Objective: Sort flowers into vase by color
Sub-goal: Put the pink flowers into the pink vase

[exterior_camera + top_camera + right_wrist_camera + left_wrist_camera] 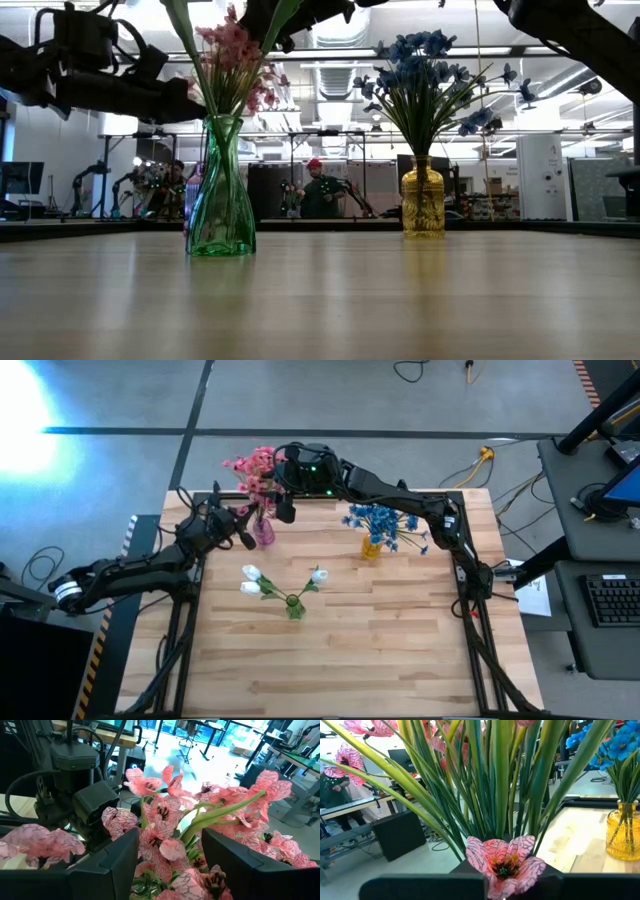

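Right end effector [170, 865]: positioned above the pink flowers [254, 472] at the far left of the bench [400, 650]. Its two fingers stand apart, one on each side of the pink blossoms and green stems. Whether the fingers press on a stem cannot be told.

Left end effector [243, 536]: fingers fully closed, just beside the pink vase [264, 532] on its left side. In the left wrist view a pink blossom lies directly in front of the closed fingers, with the stems rising behind it.

Flower groups, counted in the high view:
- Pink flowers: one bunch, standing in the pink vase.
- Blue flowers [384, 525]: one bunch, standing upright in the yellow vase [371, 547], far centre-right of the bench.
- White flowers [262, 582]: three blossoms, set in the green vase [295, 607] near the bench centre, stems splayed outward.

Vases: three, well apart from one another.

Writing: no legible brand, label or text on the vases or arms.

Background, low view: two persons [318, 190] stand in the room beyond the bench.
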You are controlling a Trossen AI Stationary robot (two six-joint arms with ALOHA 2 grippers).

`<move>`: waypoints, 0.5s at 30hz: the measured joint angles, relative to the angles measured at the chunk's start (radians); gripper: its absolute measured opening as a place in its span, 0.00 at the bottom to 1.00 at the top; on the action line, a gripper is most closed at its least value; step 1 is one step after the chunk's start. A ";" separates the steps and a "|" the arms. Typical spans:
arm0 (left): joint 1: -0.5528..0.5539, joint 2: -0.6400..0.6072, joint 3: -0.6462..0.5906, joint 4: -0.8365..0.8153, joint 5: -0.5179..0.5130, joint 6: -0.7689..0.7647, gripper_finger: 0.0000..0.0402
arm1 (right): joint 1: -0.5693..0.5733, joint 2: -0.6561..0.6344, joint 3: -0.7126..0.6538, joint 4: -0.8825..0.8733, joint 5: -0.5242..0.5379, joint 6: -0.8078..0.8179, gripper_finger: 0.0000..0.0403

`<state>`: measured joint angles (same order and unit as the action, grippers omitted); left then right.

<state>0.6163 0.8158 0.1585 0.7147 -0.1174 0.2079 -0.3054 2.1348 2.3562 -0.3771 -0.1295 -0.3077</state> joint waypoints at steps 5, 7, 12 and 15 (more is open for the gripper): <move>0.000 0.000 -0.002 0.000 0.000 -0.002 0.00 | 0.000 -0.005 0.000 0.000 0.000 0.000 0.52; 0.000 0.000 -0.002 0.003 -0.001 -0.008 0.00 | 0.000 -0.008 0.000 0.000 0.000 0.000 0.52; 0.000 0.000 -0.003 0.005 -0.001 -0.007 0.02 | 0.000 -0.014 0.000 -0.008 0.000 0.001 0.52; 0.000 0.000 -0.003 0.004 0.001 -0.007 0.05 | 0.000 -0.016 0.000 -0.009 0.000 0.013 0.52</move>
<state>0.6163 0.8162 0.1551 0.7189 -0.1163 0.2005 -0.3054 2.1185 2.3562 -0.3862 -0.1291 -0.2950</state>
